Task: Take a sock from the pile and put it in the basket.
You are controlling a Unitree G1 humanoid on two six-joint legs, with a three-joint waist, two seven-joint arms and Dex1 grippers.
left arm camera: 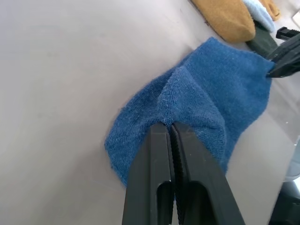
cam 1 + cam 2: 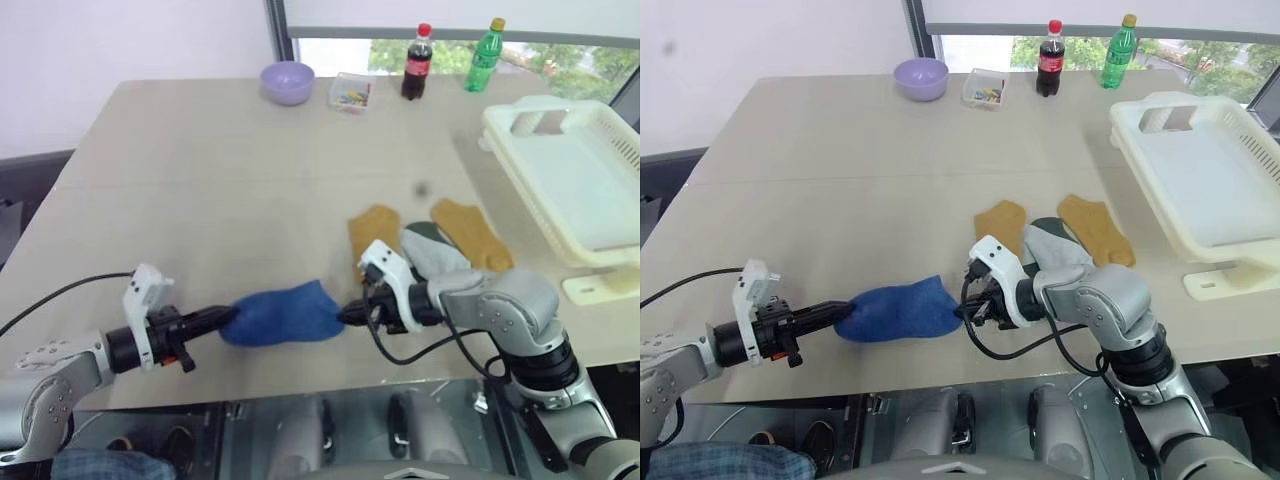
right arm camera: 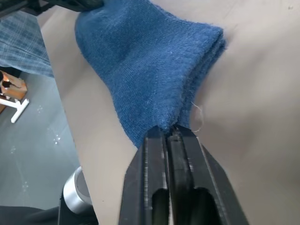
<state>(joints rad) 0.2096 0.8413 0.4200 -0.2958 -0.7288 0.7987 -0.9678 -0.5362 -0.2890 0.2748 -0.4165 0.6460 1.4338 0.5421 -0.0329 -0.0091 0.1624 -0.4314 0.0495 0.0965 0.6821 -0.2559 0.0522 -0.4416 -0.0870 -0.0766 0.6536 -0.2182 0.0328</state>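
While the blue sock (image 2: 280,314) hangs stretched between both arms near the tabletop's (image 2: 220,190) front edge, I have the left gripper (image 2: 222,318) pressed together on one end and the right gripper (image 2: 352,315) pinching the opposite end. Its long axis runs side to side between them. Remaining socks (image 2: 430,240) lie just behind the right gripper. Beyond those, well off to the right of the sock, sits the cream basket (image 2: 575,170), so my right arm is clearly nearer; I judge the left should let go first.
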